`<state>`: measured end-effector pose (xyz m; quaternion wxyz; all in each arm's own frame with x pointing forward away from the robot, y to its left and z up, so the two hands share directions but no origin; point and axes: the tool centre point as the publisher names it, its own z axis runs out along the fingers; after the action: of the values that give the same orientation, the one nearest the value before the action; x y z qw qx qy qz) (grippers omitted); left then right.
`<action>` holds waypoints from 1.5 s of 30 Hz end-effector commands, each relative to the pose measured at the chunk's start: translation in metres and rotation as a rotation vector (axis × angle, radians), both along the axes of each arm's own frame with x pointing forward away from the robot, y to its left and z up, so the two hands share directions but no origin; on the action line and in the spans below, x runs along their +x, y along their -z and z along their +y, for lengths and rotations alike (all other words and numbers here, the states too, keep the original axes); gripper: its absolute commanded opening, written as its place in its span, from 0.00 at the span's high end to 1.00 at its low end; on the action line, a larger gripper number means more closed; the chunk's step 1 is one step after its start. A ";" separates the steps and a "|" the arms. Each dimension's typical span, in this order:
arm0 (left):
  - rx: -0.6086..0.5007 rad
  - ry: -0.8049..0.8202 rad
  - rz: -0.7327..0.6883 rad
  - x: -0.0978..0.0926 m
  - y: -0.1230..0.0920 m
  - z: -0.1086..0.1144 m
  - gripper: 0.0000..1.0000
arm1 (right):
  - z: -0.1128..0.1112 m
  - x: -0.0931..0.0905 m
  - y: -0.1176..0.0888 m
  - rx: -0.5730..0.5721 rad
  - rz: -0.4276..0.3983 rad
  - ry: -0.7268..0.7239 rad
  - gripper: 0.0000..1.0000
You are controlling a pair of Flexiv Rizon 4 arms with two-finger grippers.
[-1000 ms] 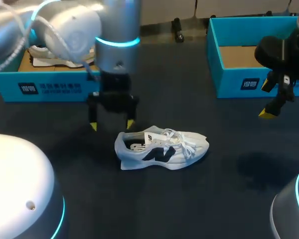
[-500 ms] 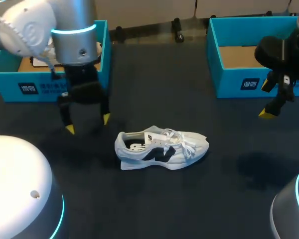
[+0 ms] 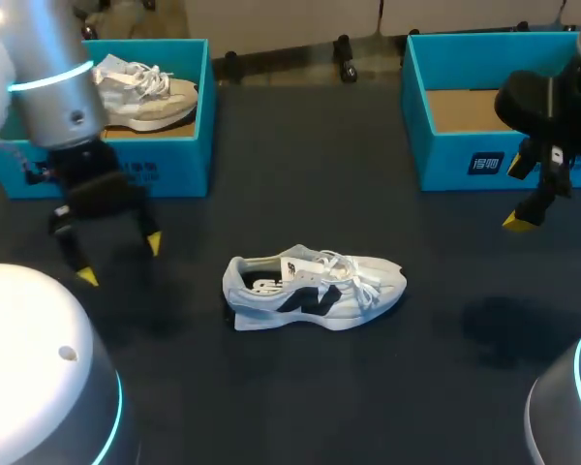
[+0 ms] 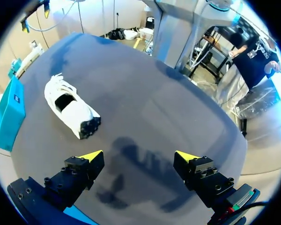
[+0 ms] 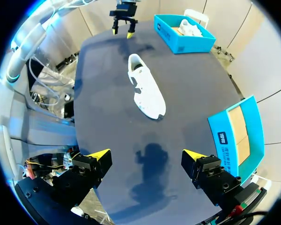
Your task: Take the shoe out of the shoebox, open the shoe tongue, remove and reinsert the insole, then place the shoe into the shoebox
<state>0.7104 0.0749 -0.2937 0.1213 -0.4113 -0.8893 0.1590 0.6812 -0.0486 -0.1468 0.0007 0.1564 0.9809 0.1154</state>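
1. A dark table (image 3: 300,387) carries everything. The shoe (image 3: 315,291) stands on its sole near the middle, outside both boxes, with its toe toward our right arm's side and its opening facing up.
2. Its laces (image 3: 360,276) lie loose over the upper. We judge that a yellow tip could snag them while lifting the tongue and drag the whole shoe along.
3. Nothing pins the shoe. A one-sided push at the tongue, or a pull on the insole, would likely slide or tip it unless our other arm braces the heel.
4. The left gripper (image 3: 120,262) hangs over the table well apart from the heel, fingers spread wide and holding nothing. The right gripper (image 5: 146,154) hovers well apart beyond the toe, its fingers likewise spread and empty.
5. Behind the left gripper, the left box (image 3: 165,174) holds a second shoe (image 3: 145,92). The right box (image 3: 465,160) shows only its cardboard floor. Returning our shoe to the wrong box is a risk.
6. We count two shoes, two blue boxes and two grippers, each gripper with two yellow tips.
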 end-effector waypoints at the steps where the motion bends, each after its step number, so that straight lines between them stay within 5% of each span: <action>1: -0.234 -0.122 -0.183 -0.004 0.001 0.023 0.00 | 0.001 0.002 0.001 -0.003 0.004 0.000 0.00; 5: -0.228 -0.141 -0.184 -0.006 0.002 0.047 0.00 | 0.001 0.002 0.001 -0.003 0.004 0.000 0.00; 25: -0.228 -0.141 -0.184 -0.006 0.002 0.047 0.00 | 0.001 0.002 0.001 -0.003 0.004 0.000 0.00; 38: -0.376 -0.586 0.199 0.003 0.007 0.025 0.00 | 0.001 0.002 0.001 -0.003 0.004 0.000 0.00; 45: -0.451 -0.756 0.274 0.018 0.014 0.021 0.00 | 0.001 0.002 0.001 -0.003 0.004 0.000 0.00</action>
<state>0.7166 0.0959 -0.2991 0.0602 -0.1214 -0.9174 0.3742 0.6812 -0.0486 -0.1468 0.0007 0.1564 0.9809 0.1154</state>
